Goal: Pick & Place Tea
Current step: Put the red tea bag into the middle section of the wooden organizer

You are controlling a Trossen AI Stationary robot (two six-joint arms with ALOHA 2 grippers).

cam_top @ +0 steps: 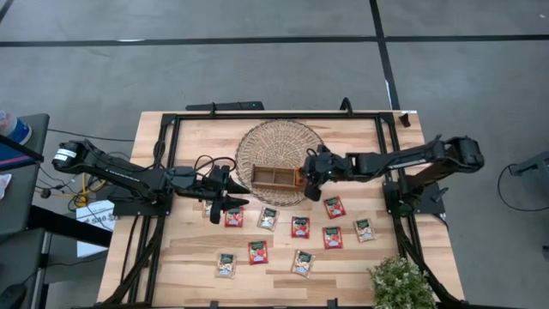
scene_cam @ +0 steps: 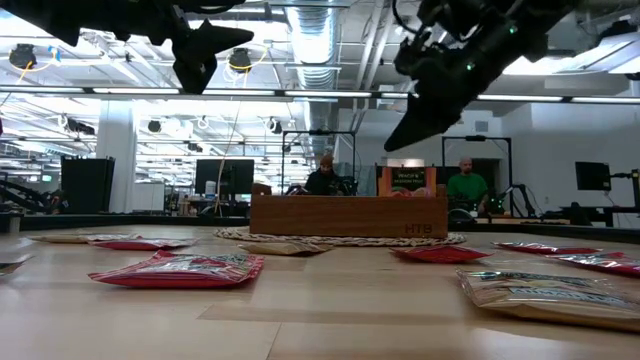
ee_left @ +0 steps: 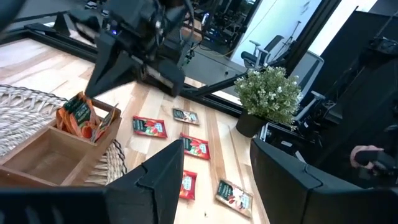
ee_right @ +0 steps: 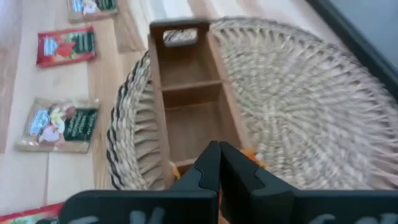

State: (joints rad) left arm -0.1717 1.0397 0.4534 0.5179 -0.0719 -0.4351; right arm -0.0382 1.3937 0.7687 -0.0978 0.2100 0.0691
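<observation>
Several small tea sachets, red or pale with dark-green tops, lie flat on the wooden table (cam_top: 197, 249), among them a red one (cam_top: 299, 227) (scene_cam: 180, 270) and a pale one (cam_top: 268, 218). Orange sachets (ee_left: 78, 115) stand in the end compartment of the wooden tray (cam_top: 274, 176) (ee_right: 186, 87), which sits on the round wicker basket (cam_top: 279, 142). My right gripper (cam_top: 309, 184) (ee_right: 219, 163) is shut and hovers above that end of the tray, holding nothing I can see. My left gripper (cam_top: 230, 202) (ee_left: 217, 168) is open and raised over the sachets left of the tray.
A potted plant (cam_top: 399, 283) (ee_left: 268, 93) stands at the table's near right corner. A black frame (cam_top: 274, 114) runs along the table's edges. The tray's other two compartments (ee_right: 189, 121) show bare wood. People sit at desks in the room beyond (scene_cam: 325, 175).
</observation>
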